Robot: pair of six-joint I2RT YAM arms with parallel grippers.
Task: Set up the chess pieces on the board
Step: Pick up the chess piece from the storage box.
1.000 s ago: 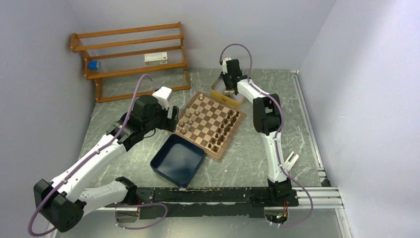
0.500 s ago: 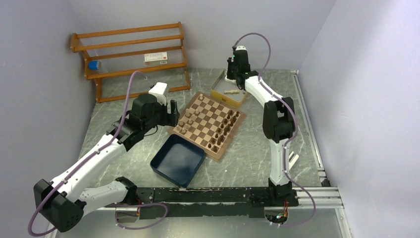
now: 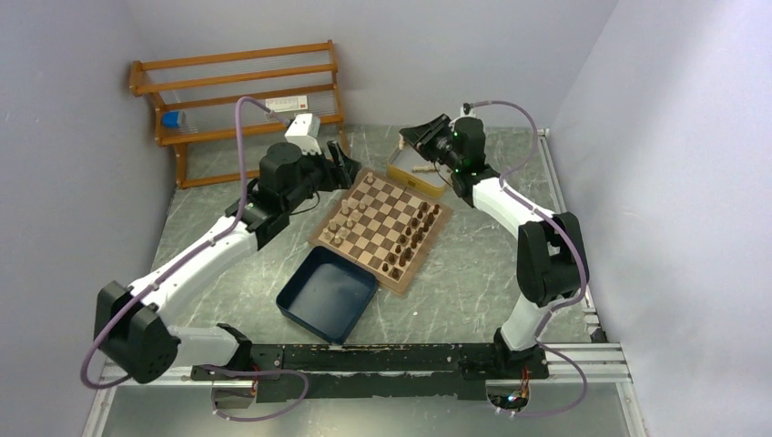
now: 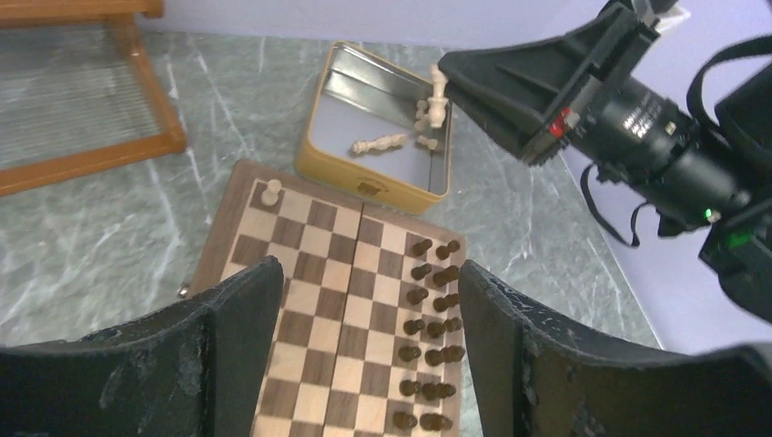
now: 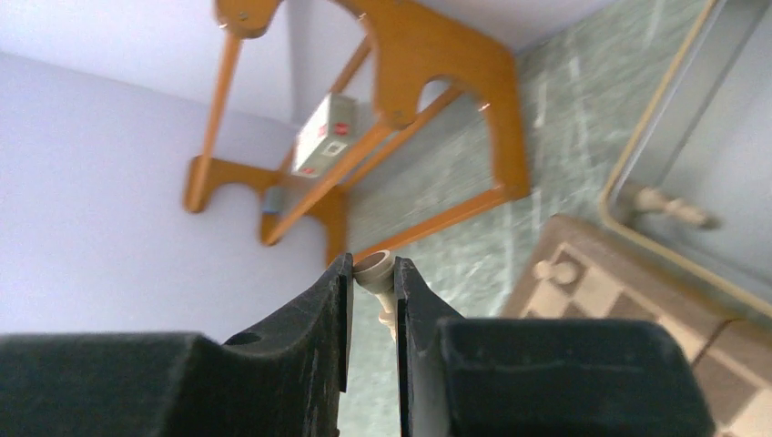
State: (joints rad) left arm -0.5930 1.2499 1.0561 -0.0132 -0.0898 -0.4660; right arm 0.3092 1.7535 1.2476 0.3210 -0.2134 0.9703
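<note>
The board point(image 3: 380, 226) lies mid-table, with dark pieces point(image 3: 408, 238) in two rows on its right side and a few light pieces point(image 3: 339, 224) on its left. My right gripper point(image 3: 407, 137) hovers above the metal tin's point(image 3: 441, 187) far edge, shut on a light tan piece point(image 5: 375, 271) held by its upper end. My left gripper point(image 3: 346, 164) is open and empty above the board's far left corner. In the left wrist view the left gripper point(image 4: 369, 269) looks down on the board point(image 4: 319, 300), a lone light piece point(image 4: 271, 190) and the dark rows point(image 4: 428, 337).
The tin point(image 4: 319, 137) behind the board holds several loose light pieces point(image 4: 382, 143). A navy tray point(image 3: 326, 293) sits at the board's near left. A wooden rack point(image 3: 241, 100) stands against the back wall at the left.
My right gripper rose from the tin with a light piece and swung toward the left. My left arm moved from the board's left side up toward its far corner.
</note>
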